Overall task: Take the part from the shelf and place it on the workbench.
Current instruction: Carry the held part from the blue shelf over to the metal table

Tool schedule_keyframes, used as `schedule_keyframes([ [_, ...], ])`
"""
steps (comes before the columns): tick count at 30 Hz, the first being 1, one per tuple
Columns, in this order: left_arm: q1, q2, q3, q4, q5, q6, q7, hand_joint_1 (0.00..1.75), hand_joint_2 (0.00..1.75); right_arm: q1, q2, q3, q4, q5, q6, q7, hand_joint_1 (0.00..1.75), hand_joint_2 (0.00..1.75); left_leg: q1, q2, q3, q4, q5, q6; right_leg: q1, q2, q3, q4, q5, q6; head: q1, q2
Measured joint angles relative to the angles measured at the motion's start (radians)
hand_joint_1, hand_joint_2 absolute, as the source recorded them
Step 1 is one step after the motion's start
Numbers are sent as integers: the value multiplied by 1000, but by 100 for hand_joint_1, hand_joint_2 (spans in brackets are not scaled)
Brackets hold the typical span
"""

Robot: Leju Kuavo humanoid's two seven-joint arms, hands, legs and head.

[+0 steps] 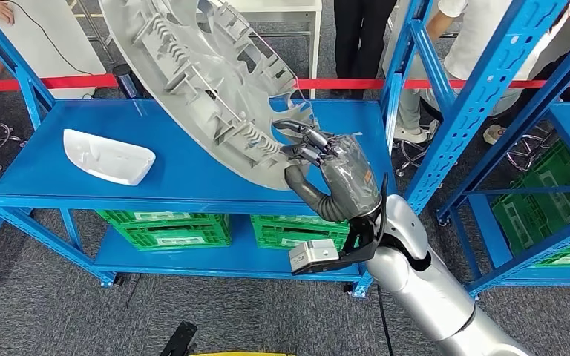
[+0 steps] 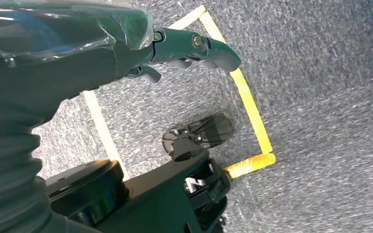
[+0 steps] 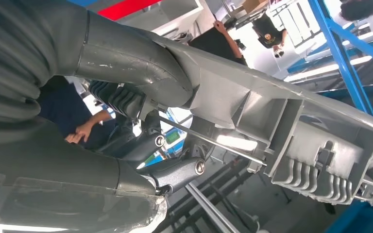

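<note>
The right hand (image 1: pixel 326 167) grips the large grey ribbed plastic wheel-cover part (image 1: pixel 208 81) at its lower rim, thumb under the edge and dark fingers (image 1: pixel 300 133) curled over the ribbed inner face. The right wrist view confirms it: the thick grey thumb (image 3: pixel 136 68) is pressed flat against the part's (image 3: pixel 281 131) moulded wall, and the fingers wrap the other side. That is a firm clamp on the rim, not a spread hand.

The part is tilted, its long axis running from the hand up and away to the left, above the blue metal shelf (image 1: pixel 193 174). I cannot tell whether its far end touches anything. All the bulk lies up and to the left of the grip, so it should want to swing as it comes clear of the blue uprights (image 1: pixel 482 89).

A small white curved plastic shell (image 1: pixel 107 156) lies on the shelf, well apart to the left.

The left hand (image 2: pixel 175 48) hangs low over grey carpet and yellow floor tape (image 2: pixel 247 102), fingers open, holding nothing. The workbench is not in sight, so I judge the carry is ahead.
</note>
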Motion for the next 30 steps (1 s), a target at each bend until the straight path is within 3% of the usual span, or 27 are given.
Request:
schedule_keyframes([
  [2, 1, 2, 0, 0, 2, -1, 0, 0, 175, -2, 2, 1, 0, -1, 0, 0, 175, 175, 3, 3, -20, 44, -49, -11, -3, -3, -14, 0, 13, -19, -2, 0],
  [4, 1, 3, 0, 0, 3, -2, 0, 0, 175, -3, 3, 2, 0, -2, 0, 0, 175, 175, 5, 7, -57, 161, -142, -20, -1, -5, -32, 0, 29, -30, -3, 0],
  [5, 1, 3, 0, 0, 4, -2, 0, 0, 175, -3, 3, 4, 1, -2, 0, 0, 175, 175, 6, 8, -73, 227, -178, -22, 2, -5, -43, 0, 37, -33, -4, 0],
  [6, 1, 3, 0, 0, 5, -2, 0, 0, 175, -3, 3, 5, 1, -2, 0, 0, 175, 175, 6, 9, -78, 274, -197, -22, 4, -5, -54, 0, 45, -33, -4, 0],
  [7, 1, 3, 0, 0, 5, -3, 0, 0, 175, -3, 3, 6, 1, -2, 0, 0, 175, 175, 5, 9, -68, 288, -195, -20, 7, -5, -65, 1, 54, -34, -4, 0],
  [8, 0, 3, 0, 0, 6, -3, 0, 0, 175, -3, 3, 8, 1, -2, 0, 0, 175, 175, 4, 9, -39, 264, -178, -15, 10, -5, -75, 1, 62, -34, -4, 0],
  [9, 0, 4, 0, 0, 6, -3, 0, 0, 175, -3, 3, 8, 1, -2, 0, 0, 175, 175, 1, 9, 10, 206, -155, -6, 13, -5, -83, 1, 70, -33, -4, 0],
  [11, -3, 8, 1, -1, 6, -3, 0, 0, 175, -4, 4, 9, 1, -2, 0, 0, 175, 175, -8, 10, 110, 68, -144, 18, 14, -5, -93, -1, 85, -28, -2, 0],
  [12, -5, 10, 1, -1, 6, -3, -1, 0, 175, -5, 5, 9, 2, -2, 0, 0, 175, 175, -14, 10, 141, 22, -147, 27, 13, -7, -94, -2, 92, -22, -3, 0],
  [13, -6, 12, 1, -1, 6, -3, -1, 0, 175, -6, 6, 10, 2, -2, 0, 1, 175, 175, -19, 11, 152, 0, -152, 32, 9, -8, -95, -4, 99, -15, -3, 0],
  [15, -6, 13, 2, -1, 6, -3, -2, 0, 175, -7, 7, 12, 2, -2, 0, 1, 175, 175, -22, 12, 150, -18, -129, 42, 7, -11, -97, -13, 114, -3, -6, 0],
  [16, -7, 13, 2, -1, 6, -3, -2, 0, 175, -8, 7, 12, 2, -2, 0, 1, 175, 175, -21, 13, 148, -32, -112, 47, 9, -11, -104, -10, 109, -2, -6, 0],
  [18, -11, 11, 3, -1, 6, -4, -2, 0, 175, -11, 4, 12, 2, -2, 0, 1, 175, 175, -14, 17, 133, -57, -74, 53, 13, -10, -132, 48, 50, -10, -3, 0],
  [20, -13, 7, 3, -1, 6, -5, -2, 0, 175, -12, 1, 13, 2, -2, 0, 0, 175, 175, -15, 18, 104, -58, -48, 53, 11, -10, -166, 172, -33, -15, -2, 0],
  [21, -13, 5, 3, -1, 6, -6, -2, 0, 175, -12, 0, 14, 3, -2, 0, 0, 175, 175, -15, 18, 87, -55, -38, 50, 9, -10, -173, 225, -51, -10, -2, 0],
  [22, -13, 4, 3, -1, 6, -6, -2, 0, 175, -12, -1, 14, 3, -2, 0, 0, 175, 175, -14, 18, 70, -50, -28, 48, 7, -10, -167, 253, -51, 0, -3, 0],
  [23, -13, 4, 3, -1, 6, -6, -2, 0, 175, -12, -2, 15, 3, -2, 0, 0, 175, 175, -13, 18, 51, -43, -19, 45, 5, -10, -144, 246, -36, 12, -3, 0],
  [25, -13, 3, 3, -1, 6, -6, -2, 0, 175, -14, -4, 15, 3, -2, 0, 0, 175, 175, -11, 17, 14, -22, -6, 36, 1, -11, -48, 135, -14, 29, -2, 0],
  [27, -13, 4, 3, -1, 6, -5, -2, 0, 175, -16, -4, 14, 3, -2, 0, 1, 175, 175, -12, 16, -12, -1, 5, 25, 4, -8, 26, 27, -30, 20, -4, 0],
  [28, -12, 4, 3, -1, 6, -5, -2, 0, 175, -16, -3, 14, 3, -2, 0, 1, 175, 175, -12, 16, -19, 3, 12, 20, 7, -6, 37, 4, -41, 11, -6, 0],
  [30, -9, 5, 3, -1, 6, -4, -2, 0, 175, -16, -2, 15, 3, -2, 0, 1, 175, 175, -8, 14, -27, 5, 23, 9, 8, -6, 25, 1, -29, -7, -7, 0],
])
